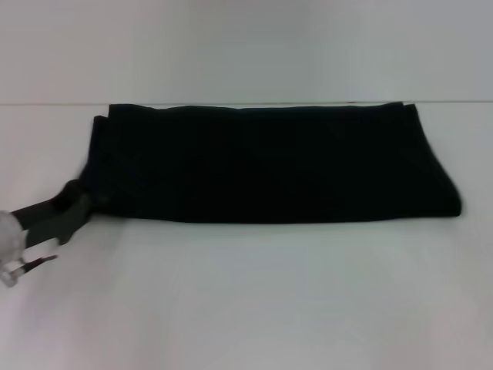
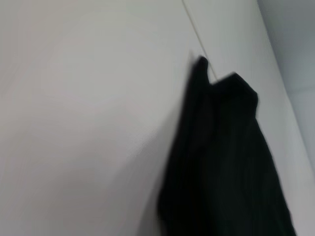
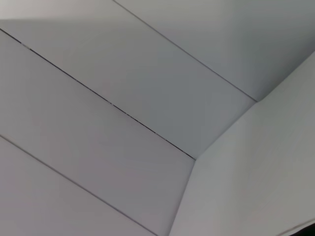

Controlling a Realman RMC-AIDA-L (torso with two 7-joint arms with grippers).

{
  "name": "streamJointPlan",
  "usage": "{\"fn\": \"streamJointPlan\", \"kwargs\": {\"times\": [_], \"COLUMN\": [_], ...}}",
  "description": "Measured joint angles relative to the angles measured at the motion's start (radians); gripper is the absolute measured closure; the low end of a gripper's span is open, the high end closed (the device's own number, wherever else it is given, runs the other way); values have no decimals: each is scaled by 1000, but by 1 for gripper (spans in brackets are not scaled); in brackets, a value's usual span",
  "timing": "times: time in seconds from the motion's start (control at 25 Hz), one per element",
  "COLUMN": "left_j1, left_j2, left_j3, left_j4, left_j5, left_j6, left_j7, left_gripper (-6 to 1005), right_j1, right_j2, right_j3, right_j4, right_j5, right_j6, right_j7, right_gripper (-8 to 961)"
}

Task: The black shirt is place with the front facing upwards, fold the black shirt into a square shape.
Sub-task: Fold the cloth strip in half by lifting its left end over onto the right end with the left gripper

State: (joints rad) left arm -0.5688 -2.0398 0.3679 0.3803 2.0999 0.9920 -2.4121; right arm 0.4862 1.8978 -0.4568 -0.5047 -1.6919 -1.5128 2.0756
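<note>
The black shirt [image 1: 269, 162] lies folded into a long band across the white worktop [image 1: 254, 301]. Left gripper [image 1: 77, 206] at its near-left corner; jaws closed. Right gripper out of view.

No lettering, label, brand, number or sign can be read anywhere; the folded black soft-fabric shirt [image 1: 269, 166] shows only plain cloth.

We see the black shirt [image 1: 269, 166] lying folded in a long band across the far half of the surface [image 1: 254, 301]. The left gripper [image 1: 77, 208] sits at the shirt's near left corner, its fingers touching the fabric edge.
</note>
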Motion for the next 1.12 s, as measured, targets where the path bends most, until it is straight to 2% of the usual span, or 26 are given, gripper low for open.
{"fn": "streamJointPlan", "kwargs": {"times": [0.16,0.48,0.6,0.92,1.0,1.12], "left_j1": [49,110,125,166,167,144], "left_j2": [-14,-22,-36,-72,-72,-55], "left_j3": [-27,-211,-279,-296,-289,-280], "left_j4": [53,67,68,88,92,92], "left_j5": [-11,-41,-52,-98,-101,-94], "left_j6": [-12,-15,-15,30,57,137], "left_j7": [6,90,120,142,157,195], "left_gripper": [994,991,990,988,987,986], "right_j1": [0,0,0,-3,-3,-3], "right_j2": [5,7,8,6,6,6], "right_j3": [10,14,14,13,14,13], "right_j4": [1,23,29,41,42,42], "right_j5": [0,-5,-7,-8,-8,-8], "right_j6": [2,28,41,49,50,49], "right_j7": [1,4,5,3,0,-3], "right_gripper": [39,39,39,39,39,39]}}
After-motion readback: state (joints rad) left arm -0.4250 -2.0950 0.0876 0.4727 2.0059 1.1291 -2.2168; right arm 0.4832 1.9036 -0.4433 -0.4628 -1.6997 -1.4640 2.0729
